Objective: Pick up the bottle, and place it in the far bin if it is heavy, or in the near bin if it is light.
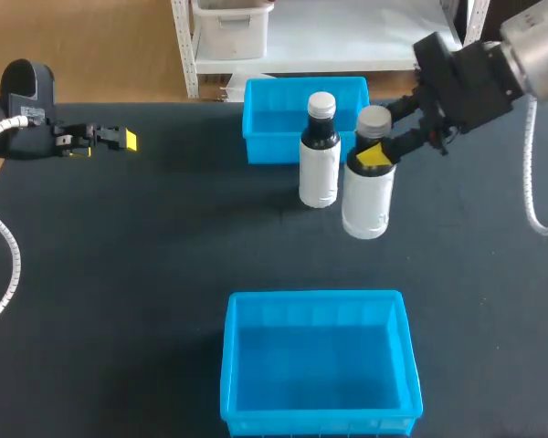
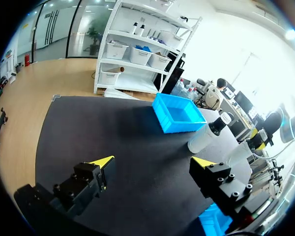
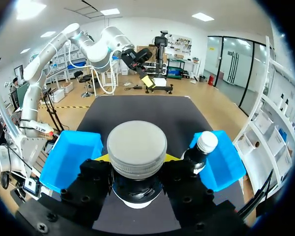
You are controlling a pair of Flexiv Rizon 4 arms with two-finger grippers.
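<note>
Your right claw [image 1: 374,153] is clenched on the neck of a bottle [image 1: 367,196], one yellow-tipped finger on either side just below the grey cap. In the right wrist view that cap sits squarely between the fingers and hides most of the body under it. The bottle hangs upright in the grip (whether its base is off the table [image 1: 164,255] you cannot tell from these views).

Just beside the right claw, on its far-bin side, a second bottle [image 1: 319,155] with a white cap stands upright on the table. It is near the held one, and in the head view the two do not seem to touch. The far bin [image 1: 260,119] lies right behind that second bottle. The near bin [image 1: 228,365] is on the other side of the right claw, well apart from it, and nothing shows inside either bin.

Your left claw [image 1: 119,140] is across the table, well apart from both bottles. It is released: its fingers are spread wide with only dark tabletop between them. Straight ahead of it, across that tabletop, you see the far bin and the bottles.
</note>
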